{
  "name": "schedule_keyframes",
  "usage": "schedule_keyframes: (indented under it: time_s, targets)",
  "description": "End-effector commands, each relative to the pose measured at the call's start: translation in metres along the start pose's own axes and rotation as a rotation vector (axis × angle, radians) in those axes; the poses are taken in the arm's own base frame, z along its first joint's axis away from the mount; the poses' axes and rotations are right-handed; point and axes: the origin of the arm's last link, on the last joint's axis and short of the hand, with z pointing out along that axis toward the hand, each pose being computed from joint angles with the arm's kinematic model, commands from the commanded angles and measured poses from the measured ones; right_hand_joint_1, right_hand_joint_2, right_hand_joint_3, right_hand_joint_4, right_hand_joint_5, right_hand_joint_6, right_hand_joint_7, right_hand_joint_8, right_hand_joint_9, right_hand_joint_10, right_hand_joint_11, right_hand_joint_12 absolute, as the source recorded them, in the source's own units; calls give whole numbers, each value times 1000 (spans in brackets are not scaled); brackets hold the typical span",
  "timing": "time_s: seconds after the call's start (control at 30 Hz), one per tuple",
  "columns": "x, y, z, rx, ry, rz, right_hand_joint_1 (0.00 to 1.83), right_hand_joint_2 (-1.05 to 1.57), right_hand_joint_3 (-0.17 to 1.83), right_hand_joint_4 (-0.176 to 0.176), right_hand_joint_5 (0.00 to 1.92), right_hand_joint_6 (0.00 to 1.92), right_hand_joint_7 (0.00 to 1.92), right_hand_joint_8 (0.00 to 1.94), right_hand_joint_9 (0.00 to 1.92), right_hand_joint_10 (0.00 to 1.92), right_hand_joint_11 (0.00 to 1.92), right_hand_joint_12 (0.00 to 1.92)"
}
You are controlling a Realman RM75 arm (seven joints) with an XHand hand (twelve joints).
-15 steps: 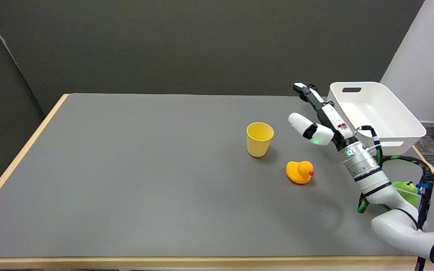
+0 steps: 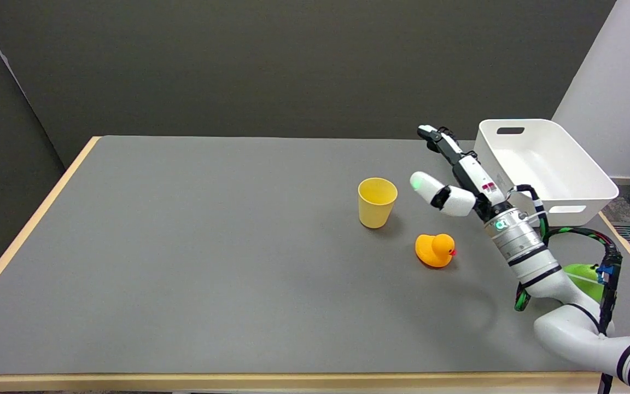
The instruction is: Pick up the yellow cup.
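Right hand (image 2: 460,178) empty, fingers apart, apparently aloft just right of yellow cup (image 2: 377,202).

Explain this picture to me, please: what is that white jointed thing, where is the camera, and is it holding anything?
That is a robot's right arm, reaching in from the lower right and ending in a black-and-white right hand with several fingers. The camera sits above the table's near edge, looking down and across. On the grey table stand a yellow cup, upright and open at the top, an orange toy duck nearer the camera, and a white bin at the far right. A green object is partly hidden behind the arm. The hand holds nothing: its fingers are spread, in the air to the right of the cup, apart from it.
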Motion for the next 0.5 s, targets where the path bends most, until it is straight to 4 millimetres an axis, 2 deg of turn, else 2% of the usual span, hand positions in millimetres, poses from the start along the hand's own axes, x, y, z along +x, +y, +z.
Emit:
schedule_keyframes:
  time_s: [0.03, 0.33, 0.4, 0.5]
  targets:
    - [-20, -6, 9, -6, -36, 34, 356, 619, 767, -176, 95, 358, 151, 309, 3, 581, -1, 695]
    - [-34, -17, 30, -3, -82, 25, 357, 617, 769, -176, 97, 363, 142, 310, 3, 573, -1, 722]
    - [-40, -19, 33, 0, -95, 32, 344, 541, 911, -176, 50, 420, 75, 394, 3, 510, -1, 699]
    - [-45, -17, 37, -9, -98, 38, 340, 539, 910, -176, 50, 385, 60, 371, 13, 432, -1, 667]
